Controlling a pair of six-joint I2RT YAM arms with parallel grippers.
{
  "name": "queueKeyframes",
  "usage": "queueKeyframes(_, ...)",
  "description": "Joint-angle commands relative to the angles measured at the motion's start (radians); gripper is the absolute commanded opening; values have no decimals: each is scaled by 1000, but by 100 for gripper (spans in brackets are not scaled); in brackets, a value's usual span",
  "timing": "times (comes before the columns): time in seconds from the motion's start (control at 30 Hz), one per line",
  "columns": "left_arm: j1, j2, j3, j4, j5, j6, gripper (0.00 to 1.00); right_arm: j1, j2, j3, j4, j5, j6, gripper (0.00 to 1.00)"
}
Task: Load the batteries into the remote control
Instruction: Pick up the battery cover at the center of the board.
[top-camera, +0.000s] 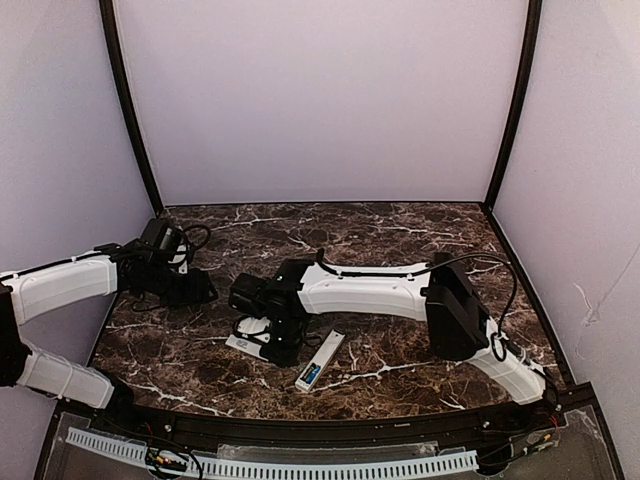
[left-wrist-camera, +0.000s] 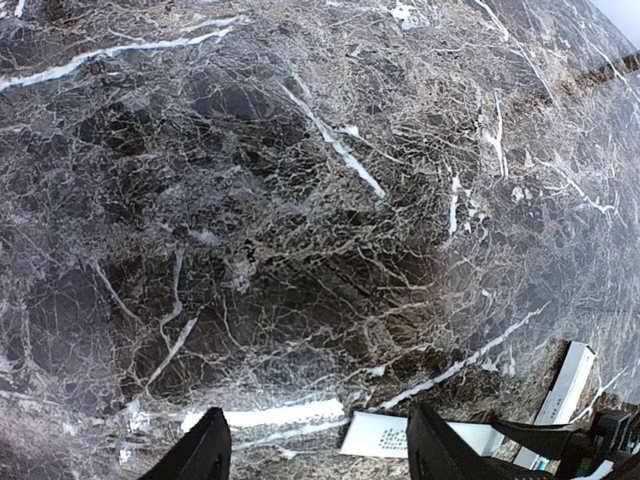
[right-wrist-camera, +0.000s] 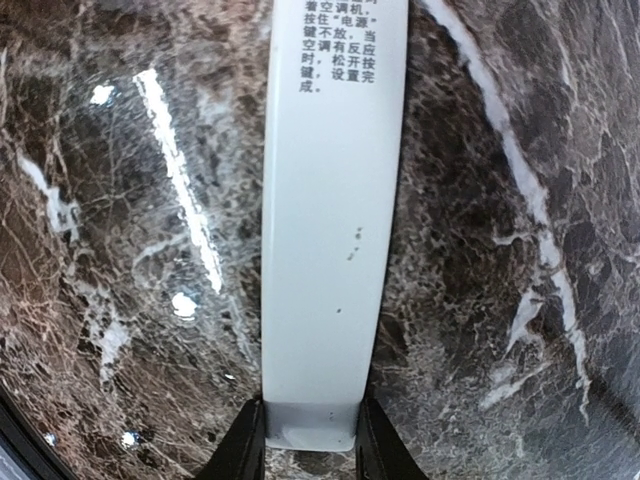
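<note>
- Dark marble tabletop (top-camera: 400, 230) carries the white remote control (top-camera: 320, 361), with a dark patch at its near end.
- Right tool (right-wrist-camera: 311, 432) pinches a white printed strip (right-wrist-camera: 330, 250) beside it.
- Left tool (left-wrist-camera: 318, 455) is spread and empty.

Marble table (top-camera: 400, 230) (white-veined) carries remote control (top-camera: 320, 362), white panel (top-camera: 243, 345)
</note>
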Motion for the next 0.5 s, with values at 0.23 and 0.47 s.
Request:
queueKeyframes(0.23, 5, -27, -25, 49, 68, 15, 64, 1, -94, -111, 56, 49, 14, 15)
queueKeyframes(0.47, 5, -62, -120, 224, 210, -1, 68, -11, -219, -221, 161, 102, 15, 12)
